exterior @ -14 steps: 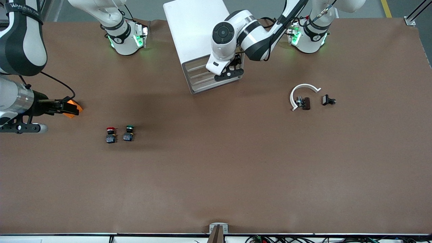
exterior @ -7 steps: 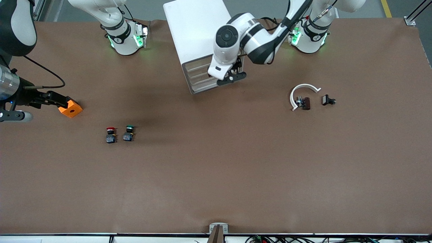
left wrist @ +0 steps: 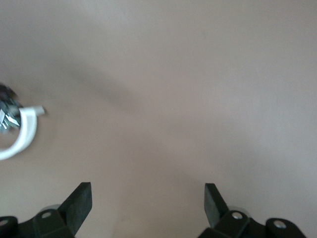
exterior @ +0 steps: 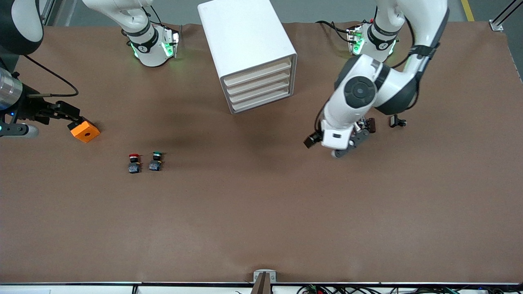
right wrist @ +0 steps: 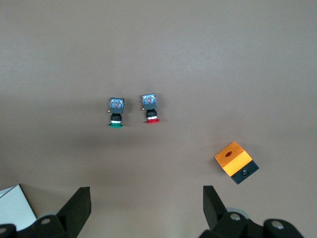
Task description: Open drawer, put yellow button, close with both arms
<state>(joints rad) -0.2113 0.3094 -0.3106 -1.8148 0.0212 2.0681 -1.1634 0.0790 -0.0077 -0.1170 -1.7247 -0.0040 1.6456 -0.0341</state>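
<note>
The white cabinet [exterior: 241, 32] stands at the robots' edge of the table between the two bases. Its four cream drawers are all pushed in, the uppermost drawer [exterior: 257, 70] too. The yellow button is not in view. My left gripper [exterior: 314, 141] hangs open and empty over bare table toward the left arm's end; the left wrist view shows its fingers wide apart [left wrist: 147, 203] above the brown top. My right gripper [exterior: 69, 115] is open and empty at the right arm's end, beside an orange box [exterior: 84, 131]; in its wrist view [right wrist: 146, 206] nothing sits between the fingers.
A red-capped button [exterior: 133, 162] and a green-capped button [exterior: 155, 161] stand side by side, also in the right wrist view [right wrist: 150, 108] [right wrist: 116, 112]. The orange box [right wrist: 236, 162] has a round hole. A white curved piece [left wrist: 22, 136] and small dark parts [exterior: 397, 121] lie by the left arm.
The left arm swung from the cabinet's front to over the table near the white curved piece. The cabinet front now shows with all drawers shut. The right gripper drew back from the orange box.
</note>
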